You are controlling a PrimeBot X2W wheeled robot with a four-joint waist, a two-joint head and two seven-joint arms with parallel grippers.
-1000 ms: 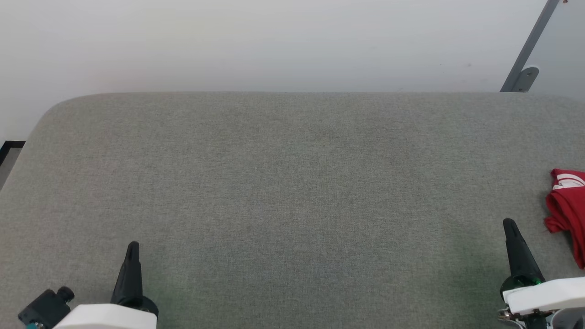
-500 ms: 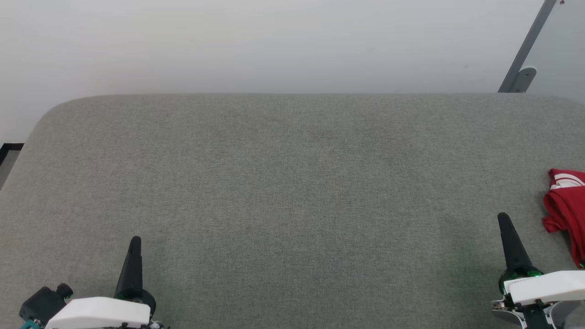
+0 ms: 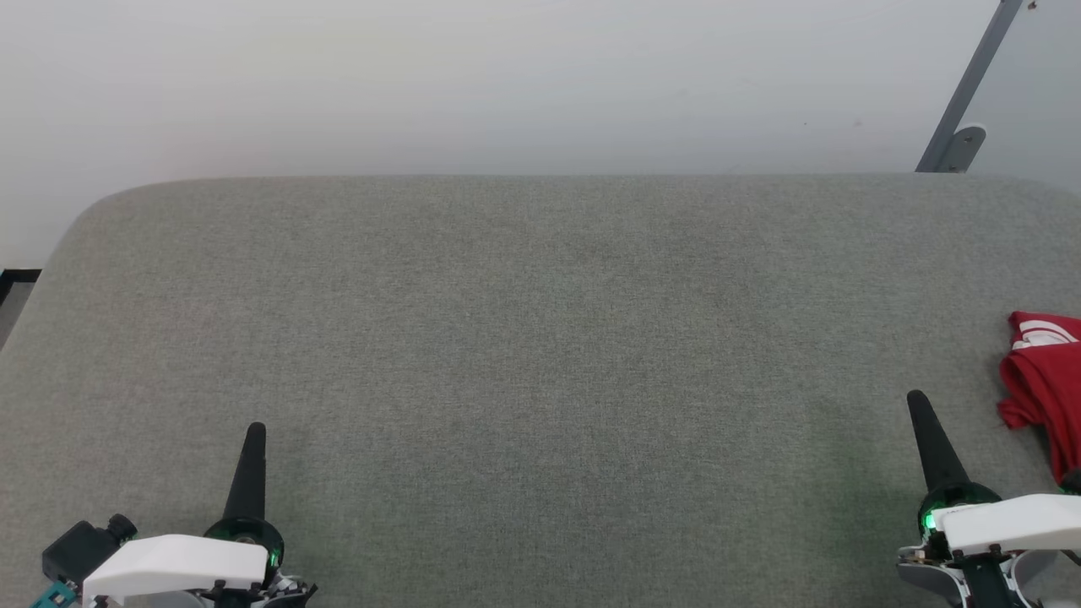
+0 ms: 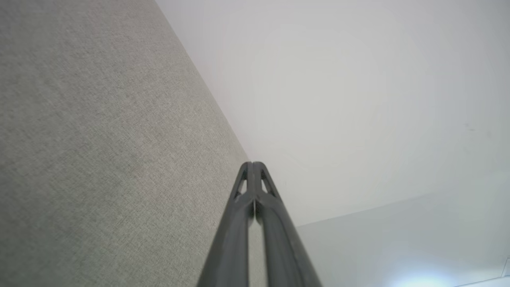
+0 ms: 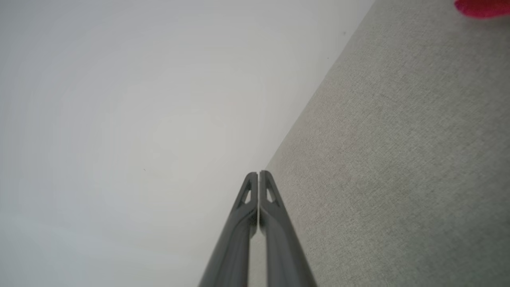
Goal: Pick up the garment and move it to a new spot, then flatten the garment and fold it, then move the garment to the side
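Note:
The garment point(image 3: 1045, 384), red with a white striped patch near its top, lies crumpled at the right edge of the grey table point(image 3: 540, 338), partly cut off by the head view's border. A blurred red bit of the garment point(image 5: 482, 7) shows at the top right of the right wrist view. My right gripper point(image 3: 916, 401) is shut and empty, pointing up the table a short way left of the garment. My left gripper point(image 3: 255, 431) is shut and empty at the lower left. Both wrist views show the fingers pressed together, the left gripper point(image 4: 252, 164) and the right gripper point(image 5: 258, 173).
A pale wall rises behind the table's far edge. A grey metal bracket point(image 3: 958, 143) slants up at the back right. The table's left corner is rounded, with a dark strip of floor point(image 3: 13, 283) beside it.
Both grippers have edged forward up the table. The camera has shifted slightly, so the garment sits a little further left in view.

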